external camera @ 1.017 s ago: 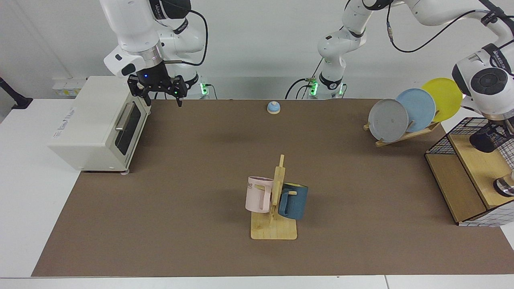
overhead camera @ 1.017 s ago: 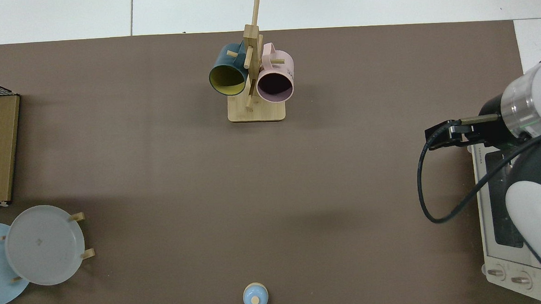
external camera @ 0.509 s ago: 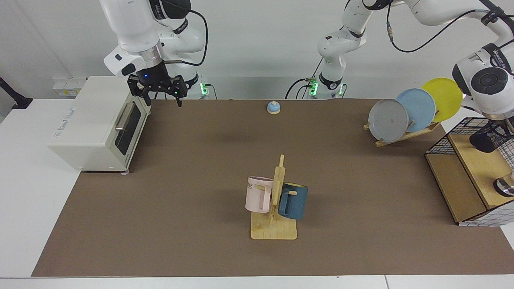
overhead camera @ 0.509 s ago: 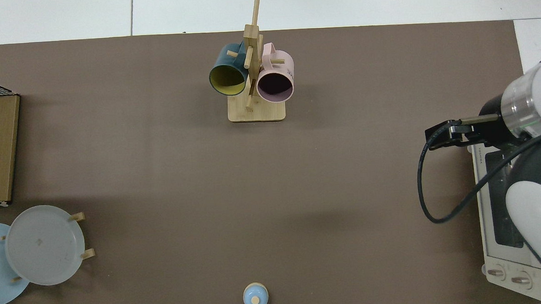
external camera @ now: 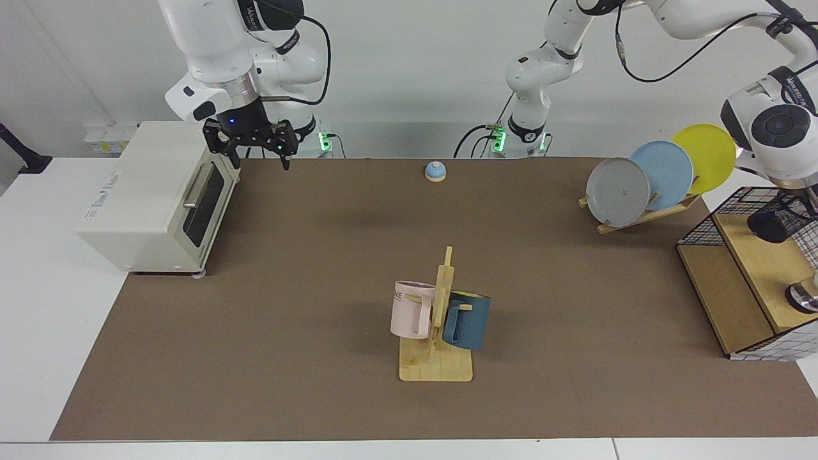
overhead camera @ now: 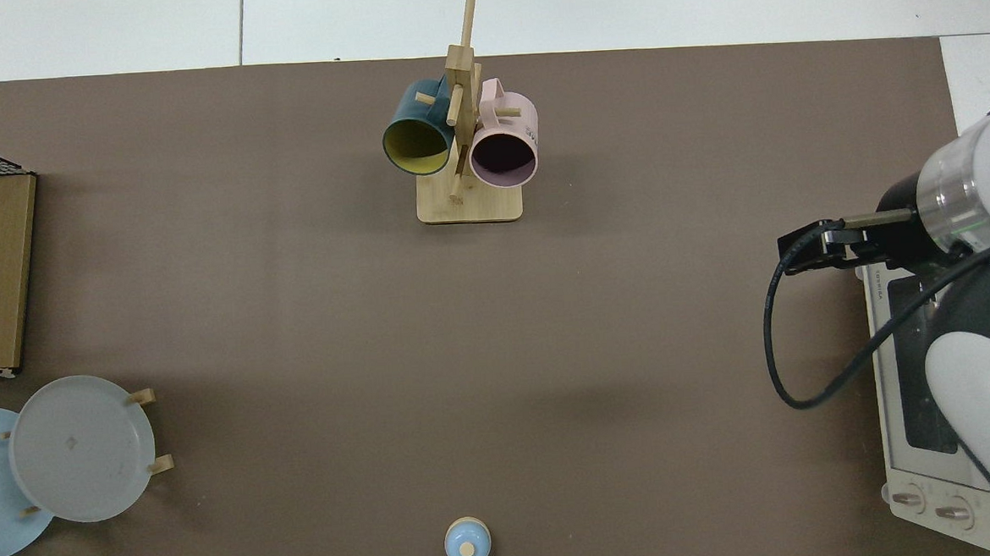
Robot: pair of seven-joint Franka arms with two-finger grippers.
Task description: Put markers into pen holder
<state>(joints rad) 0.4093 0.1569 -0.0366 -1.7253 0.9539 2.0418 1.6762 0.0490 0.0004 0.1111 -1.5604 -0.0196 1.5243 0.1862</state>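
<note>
Under the left gripper (external camera: 799,199), grasp untellable, the light, stiff mesh pen holder (external camera: 774,225) probably suits a rim hold; the right gripper (external camera: 257,156) waits wide open beside the oven (external camera: 147,191).

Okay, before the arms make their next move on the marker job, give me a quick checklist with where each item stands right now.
1. Marker located: not ok. No marker shows in either view.
2. Pen holder located: ok. It is at the wire rack, at the facing view's right edge.
3. Left tool position: ok. It is just above the pen holder.
4. Left tool gripping the pen holder: cannot tell; the wrist hides the contact.
5. Right tool free: ok. It is open and empty, hanging beside the toaster oven while that arm waits.
6. Mug stand out of the way: ok. It stands mid-mat, far from both tools.
</note>
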